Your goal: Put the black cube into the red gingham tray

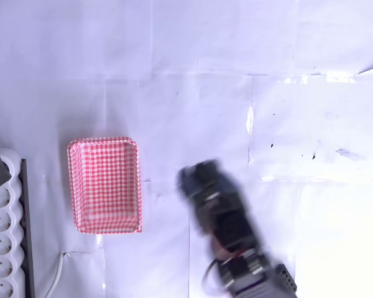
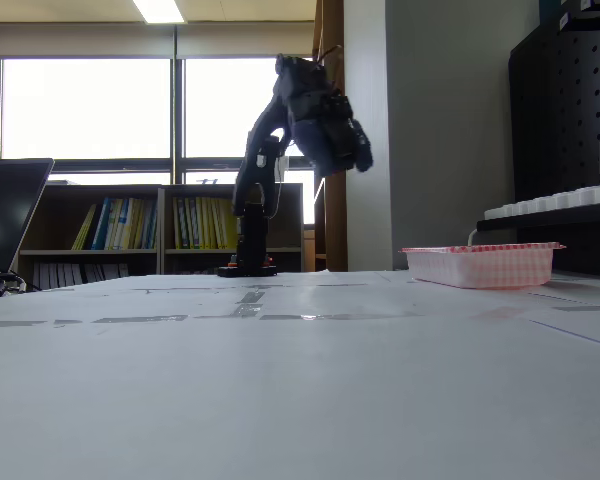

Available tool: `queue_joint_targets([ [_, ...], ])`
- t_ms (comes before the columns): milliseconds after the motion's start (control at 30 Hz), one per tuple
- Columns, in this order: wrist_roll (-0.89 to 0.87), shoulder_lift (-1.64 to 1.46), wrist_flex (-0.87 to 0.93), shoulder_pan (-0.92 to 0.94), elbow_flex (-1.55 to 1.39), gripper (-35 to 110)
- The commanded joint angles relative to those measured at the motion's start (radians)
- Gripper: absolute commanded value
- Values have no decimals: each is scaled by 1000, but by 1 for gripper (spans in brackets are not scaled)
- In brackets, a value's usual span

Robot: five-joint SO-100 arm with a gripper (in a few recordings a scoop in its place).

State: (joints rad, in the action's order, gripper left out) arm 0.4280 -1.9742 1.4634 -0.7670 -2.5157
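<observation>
Glossy white table [image 2: 300, 400], shallow gingham-checked red gingham tray [image 1: 104, 185], blurred gripper [image 1: 196, 177], jaw state unclear

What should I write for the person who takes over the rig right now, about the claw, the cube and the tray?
Claw: raised high above the table and blurred by motion. I cannot tell whether it is open or shut, nor whether it holds the cube.
Tray: on the table, left of the arm in the overhead view. Nothing lies in it.
Done: the cube is not yet in the tray.
Left: confirm where the cube is, then bring it over the tray and release it.
</observation>
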Motion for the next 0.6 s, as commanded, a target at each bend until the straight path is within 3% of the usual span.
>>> queue_joint_targets([
  [0,-32,64,-143,-144,-37,0],
  [567,-284,-305,-723,-238,161,2],
])
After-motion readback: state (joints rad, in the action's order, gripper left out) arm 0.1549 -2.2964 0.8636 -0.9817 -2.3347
